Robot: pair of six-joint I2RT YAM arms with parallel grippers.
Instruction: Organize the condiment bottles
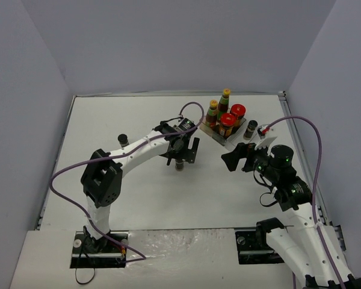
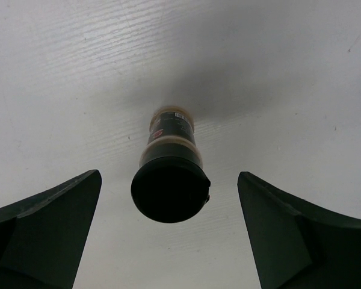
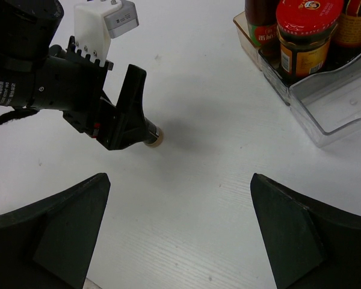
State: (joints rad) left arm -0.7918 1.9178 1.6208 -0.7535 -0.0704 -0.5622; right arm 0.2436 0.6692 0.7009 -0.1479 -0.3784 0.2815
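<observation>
- Two hands of mine are spread open, and neither grasps anything.
- My left hand (image 1: pixel 182 152) hangs over a tiny dark shaker (image 2: pixel 168 189), which stands upright on the tabletop (image 1: pixel 138 198) between my fingers (image 2: pixel 48 229), touching neither.
- My right hand (image 3: pixel 179 177) hovers near the clear tray (image 3: pixel 325 114).
- Two tall yellow-capped bottles (image 1: pixel 225 99) and two red-lidded jars (image 1: pixel 227 123) stand in that tray.
- A second shaker (image 1: pixel 251 129) stands at the tray's right end; I cannot tell whether it is inside.
- A third shaker (image 1: pixel 123 139) stands well apart, by my left arm.
</observation>
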